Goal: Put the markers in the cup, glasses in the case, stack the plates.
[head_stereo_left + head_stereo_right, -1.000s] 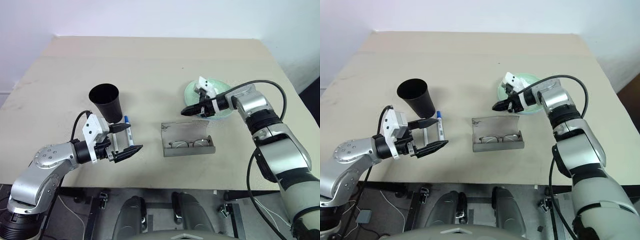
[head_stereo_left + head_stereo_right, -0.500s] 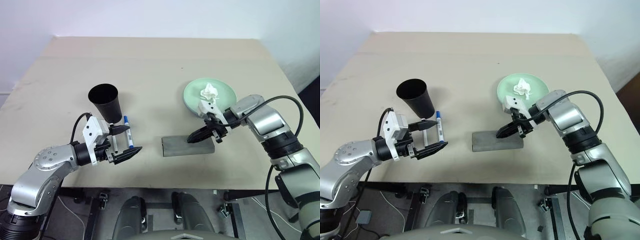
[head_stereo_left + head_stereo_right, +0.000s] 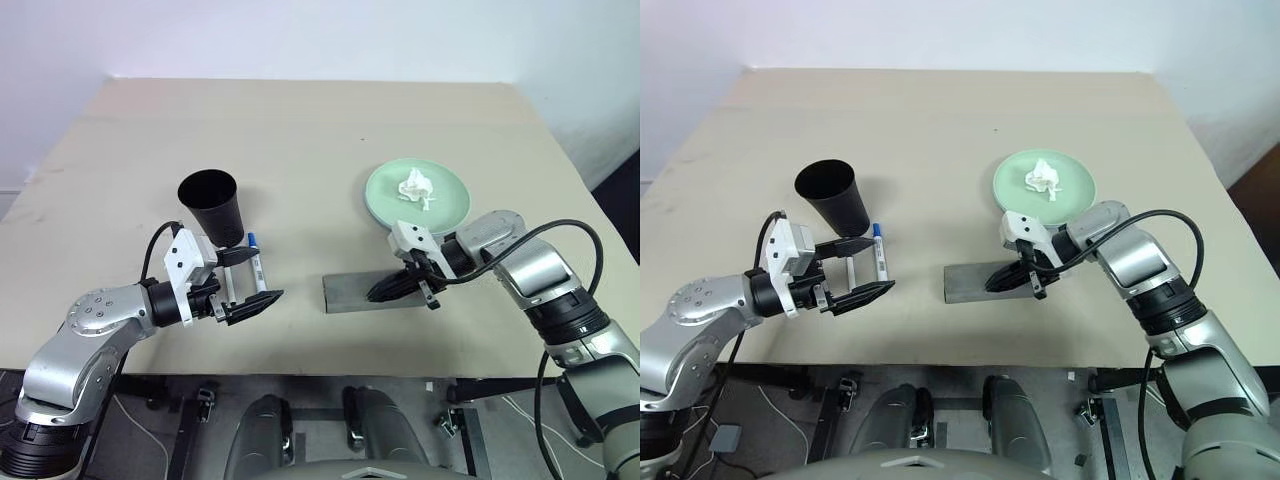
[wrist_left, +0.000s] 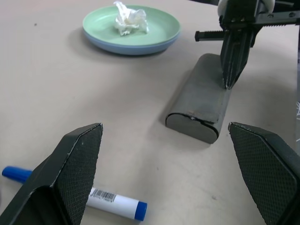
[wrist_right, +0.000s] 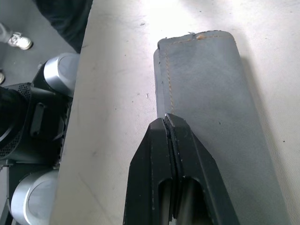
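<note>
The grey case (image 3: pixel 352 293) lies closed near the table's front edge, so the glasses are hidden. My right gripper (image 3: pixel 374 293) is shut, and its tips rest on the case (image 5: pixel 206 84) lid. My left gripper (image 3: pixel 265 275) hangs open just above the table, holding nothing. A blue-capped marker (image 3: pixel 256 273) lies flat below its fingers. Right behind the left gripper stands the black cup (image 3: pixel 212 205), upright. The mint green plate (image 4: pixel 154 26) sits on top of the light blue plate (image 4: pixel 133 47), behind the case.
A crumpled white tissue (image 3: pixel 415 185) lies on the green plate. The beige table (image 3: pixel 300 130) stretches bare toward the back. Its front edge runs close under the case and both grippers.
The case was open with the glasses inside and is now shut. My right gripper came back from over the plates and onto the lid. The left gripper stayed put.
</note>
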Available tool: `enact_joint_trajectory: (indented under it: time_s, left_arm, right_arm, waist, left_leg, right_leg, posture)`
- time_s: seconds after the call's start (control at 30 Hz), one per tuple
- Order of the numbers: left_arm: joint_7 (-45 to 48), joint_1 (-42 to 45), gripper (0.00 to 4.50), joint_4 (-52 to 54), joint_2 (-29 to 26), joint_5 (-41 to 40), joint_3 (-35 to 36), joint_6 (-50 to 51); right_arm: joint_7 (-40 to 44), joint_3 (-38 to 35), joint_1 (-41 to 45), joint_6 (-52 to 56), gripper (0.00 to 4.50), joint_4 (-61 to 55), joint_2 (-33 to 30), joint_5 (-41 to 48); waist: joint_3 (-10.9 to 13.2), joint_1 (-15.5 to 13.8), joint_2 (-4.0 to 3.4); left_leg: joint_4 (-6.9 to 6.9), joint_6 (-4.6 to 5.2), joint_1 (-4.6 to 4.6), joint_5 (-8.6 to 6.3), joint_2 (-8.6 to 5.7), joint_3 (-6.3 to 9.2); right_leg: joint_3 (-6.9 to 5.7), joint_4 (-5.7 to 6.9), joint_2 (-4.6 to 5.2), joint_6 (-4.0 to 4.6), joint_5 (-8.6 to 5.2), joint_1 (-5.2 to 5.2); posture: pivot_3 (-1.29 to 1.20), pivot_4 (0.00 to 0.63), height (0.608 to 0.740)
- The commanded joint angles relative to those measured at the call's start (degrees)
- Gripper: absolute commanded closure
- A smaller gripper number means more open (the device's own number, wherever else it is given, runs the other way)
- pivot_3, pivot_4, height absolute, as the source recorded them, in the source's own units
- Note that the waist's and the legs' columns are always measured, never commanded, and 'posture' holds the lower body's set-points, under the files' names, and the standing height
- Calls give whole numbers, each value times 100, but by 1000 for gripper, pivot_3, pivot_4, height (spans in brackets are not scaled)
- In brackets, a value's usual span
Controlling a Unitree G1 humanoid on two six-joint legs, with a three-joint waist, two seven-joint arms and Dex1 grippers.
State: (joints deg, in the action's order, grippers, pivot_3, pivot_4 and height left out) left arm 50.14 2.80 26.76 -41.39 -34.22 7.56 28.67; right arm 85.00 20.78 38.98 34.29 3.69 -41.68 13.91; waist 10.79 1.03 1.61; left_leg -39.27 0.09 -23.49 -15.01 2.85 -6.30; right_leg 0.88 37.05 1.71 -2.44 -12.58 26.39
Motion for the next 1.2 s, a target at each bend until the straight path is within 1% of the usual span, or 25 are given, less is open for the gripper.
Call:
enact_joint_trajectory:
  time_s: [0.03,0.17,0.23,0.27,0.3,0.4,0.47,0.57,0.67,0.73,0.8,0.87,0.93,1.0,1.03,1.07,1.17,1.2]
  left_arm:
    - [20,52,0,47,-30,-35,105,-55]
    - [-170,-57,0,232,-19,-234,349,109]
    - [-468,-175,0,389,-60,-319,597,373]
    - [-807,-260,0,615,-138,-201,747,627]
    - [-1124,-337,0,873,-153,-366,918,984]
    - [-1656,-605,0,1503,42,-1076,1331,1457]
    - [-1910,-800,0,1725,103,-1253,1519,1641]
    - [-2614,-1107,0,2059,233,-1598,1960,2015]
    - [-3325,-1212,0,2331,345,-1977,2299,2258]
    - [-3780,-1224,0,2483,389,-2302,2430,2392]
    - [-4203,-1282,0,2681,401,-2423,2418,2487]
    - [-4664,-1467,0,2892,403,-2560,2437,2626]
    - [-5230,-1665,0,3097,426,-2701,2528,2744]
    - [-5465,-1896,0,3228,492,-2783,2700,2601]
    - [-5489,-2106,0,3277,547,-2845,2791,2486]
    - [-5483,-2291,0,3305,580,-2861,2855,2403]
    - [-5205,-2840,0,3249,656,-2544,2982,2127]
    - [-5146,-2949,0,3165,695,-2450,3010,2028]
  right_arm:
    - [129,-413,137,447,4480,-77,-55,482]
    - [203,-866,256,740,4480,-216,-136,990]
    - [119,-963,299,771,4480,-236,-122,1063]
    - [68,-1000,328,747,4480,-208,-105,1068]
    - [38,-1037,367,731,4480,-151,-84,1076]
    - [-75,-1072,508,595,4480,128,10,1029]
    - [-128,-1038,571,464,4480,286,58,957]
    - [-240,-1073,744,300,4480,611,230,955]
    - [-302,-1189,978,197,4480,956,388,1024]
    - [-290,-1261,1126,143,4480,1155,463,1073]
    - [-323,-1298,1225,-108,4480,1311,528,993]
    - [-428,-1492,1243,-581,4480,1397,669,1006]
    - [-434,-1554,1287,-702,4480,1498,699,998]
    - [-470,-1620,1313,-810,4480,1575,763,1018]
    - [-567,-1678,1275,-1045,4480,1593,819,985]
    - [-627,-1698,1268,-1036,4480,1627,853,988]
    - [-783,-1793,1291,-954,3909,1761,973,1049]
    - [-782,-1810,1274,-972,3613,1759,987,1056]
  waist:
    - [0,-4,-1]
    - [1,-7,-1]
    - [1,6,-1]
    - [1,7,0]
    - [2,9,3]
    - [3,-2,3]
    - [3,-1,3]
    - [3,5,4]
    - [3,0,4]
    - [3,0,4]
    - [3,-9,4]
    - [3,-4,5]
    - [3,-2,5]
    - [3,-2,5]
    - [3,2,5]
    - [3,15,5]
    - [3,21,5]
    - [3,19,4]
  left_leg:
    - [0,0,0,0,0,0]
    - [7,0,-8,0,2,-1]
    - [13,1,-12,0,2,-1]
    - [16,1,-14,0,3,-1]
    - [19,1,-14,0,4,-1]
    - [20,1,-16,0,5,-1]
    - [16,1,-16,0,2,-2]
    - [15,1,-15,0,2,-1]
    - [15,1,-14,0,4,3]
    - [15,2,-14,0,4,3]
    - [15,2,-14,0,1,2]
    - [15,2,-14,0,-1,1]
    - [16,2,-14,0,-1,1]
    - [17,2,-15,0,0,1]
    - [17,2,-14,0,1,1]
    - [17,2,-14,0,2,1]
    - [17,-5,-11,-4,3,1]
    - [17,-13,-10,-9,2,1]
  right_leg:
    - [0,0,1,0,0,1]
    - [0,-1,2,3,1,9]
    - [0,-6,1,3,0,12]
    - [1,-8,1,3,0,14]
    - [1,-9,0,4,-1,16]
    - [1,-10,0,4,-1,17]
    - [2,-11,4,4,-1,16]
    - [2,-11,2,4,0,13]
    - [1,-9,-3,4,0,14]
    - [1,-8,-3,4,0,12]
    - [2,-10,-1,4,0,11]
    - [2,-14,-1,4,0,8]
    - [2,-16,-1,4,0,7]
    - [2,-15,0,4,0,8]
    - [2,-15,-1,4,0,9]
    - [2,-14,-1,5,0,10]
    - [4,-15,-1,6,0,11]
    - [4,-16,-1,6,0,10]
  posture:
    - [0,150,701]
    - [0,150,701]
    - [0,150,701]
    - [0,150,701]
    - [0,150,701]
    - [0,150,701]
    - [0,150,701]
    - [0,150,701]
    - [0,150,701]
    - [0,150,701]
    - [0,150,701]
    - [0,150,701]
    - [0,150,701]
    - [0,150,701]
    - [0,150,701]
    - [0,150,701]
    - [0,150,701]
    - [0,150,701]
